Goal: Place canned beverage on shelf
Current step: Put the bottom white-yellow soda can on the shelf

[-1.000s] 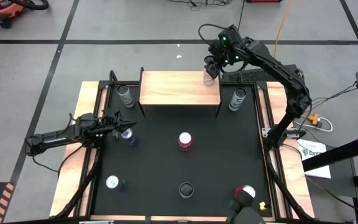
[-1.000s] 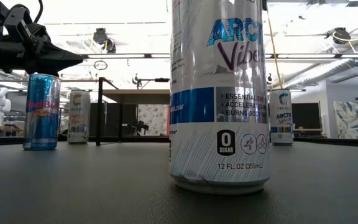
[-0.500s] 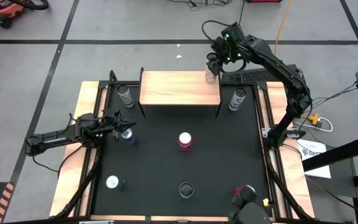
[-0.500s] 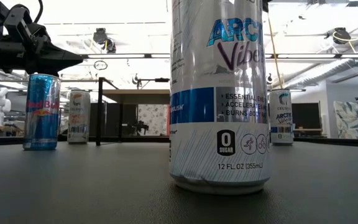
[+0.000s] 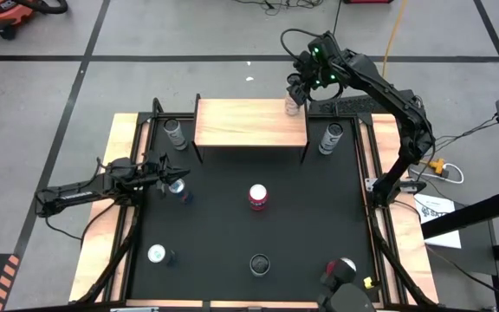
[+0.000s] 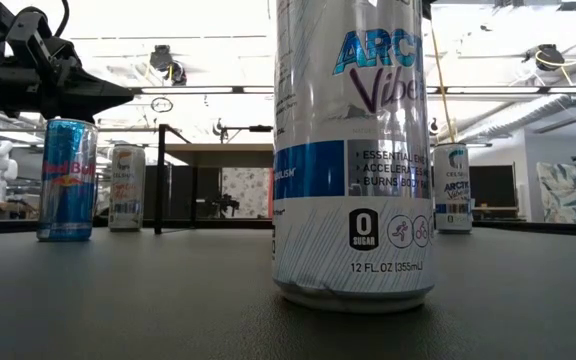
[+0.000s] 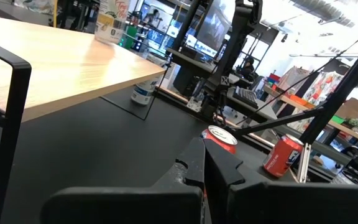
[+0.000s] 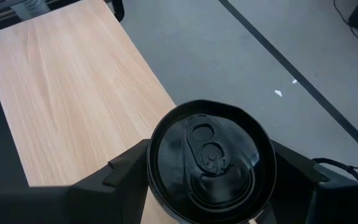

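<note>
- Right gripper (image 5: 294, 95): over the far right corner of the shelf (image 5: 249, 123), fingers clamped on either side of a black-topped can (image 8: 207, 158).
- Can: upright at the corner, close to the far edge; whether its base touches the board cannot be told.
- Step in hand, as judged: setting down. Keep the can vertical, seat the base fully on the wood and clear of the edge, then part the fingers and lift straight up.
- Left gripper (image 5: 173, 176): low over the table beside a blue can (image 5: 178, 188), fingers closed on nothing, waiting.
- Other cans stand on the table (image 5: 223, 234), among them a red can (image 5: 257, 196).
</note>
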Controlling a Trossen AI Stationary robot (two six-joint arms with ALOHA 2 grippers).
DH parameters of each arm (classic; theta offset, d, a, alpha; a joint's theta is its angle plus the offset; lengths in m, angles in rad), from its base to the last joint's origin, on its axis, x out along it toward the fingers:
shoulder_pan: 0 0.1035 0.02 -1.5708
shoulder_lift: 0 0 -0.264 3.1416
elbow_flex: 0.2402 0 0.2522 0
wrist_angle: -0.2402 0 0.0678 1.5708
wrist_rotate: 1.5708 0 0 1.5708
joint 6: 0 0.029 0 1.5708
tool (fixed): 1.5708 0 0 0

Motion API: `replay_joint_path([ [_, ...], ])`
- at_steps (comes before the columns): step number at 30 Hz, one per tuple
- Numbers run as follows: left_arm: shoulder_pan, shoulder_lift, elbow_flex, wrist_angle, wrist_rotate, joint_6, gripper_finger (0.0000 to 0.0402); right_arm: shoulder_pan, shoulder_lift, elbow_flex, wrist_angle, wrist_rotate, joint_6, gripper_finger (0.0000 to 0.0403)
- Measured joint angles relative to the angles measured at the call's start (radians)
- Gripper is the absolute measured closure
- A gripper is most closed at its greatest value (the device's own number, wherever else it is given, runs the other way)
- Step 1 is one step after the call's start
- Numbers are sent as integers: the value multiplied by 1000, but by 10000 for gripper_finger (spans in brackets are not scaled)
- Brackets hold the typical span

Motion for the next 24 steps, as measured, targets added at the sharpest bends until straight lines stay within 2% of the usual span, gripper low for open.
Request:
replay_joint_path([
  [11,0,0,0,0,0,0,401,0,5,-7,-5,-19,-14,170],
  [19,0,0,0,0,0,0,401,0,3,-30,12,-51,-22,136],
  [24,0,0,0,0,0,0,401,0,3,-31,12,-50,-30,130],
])
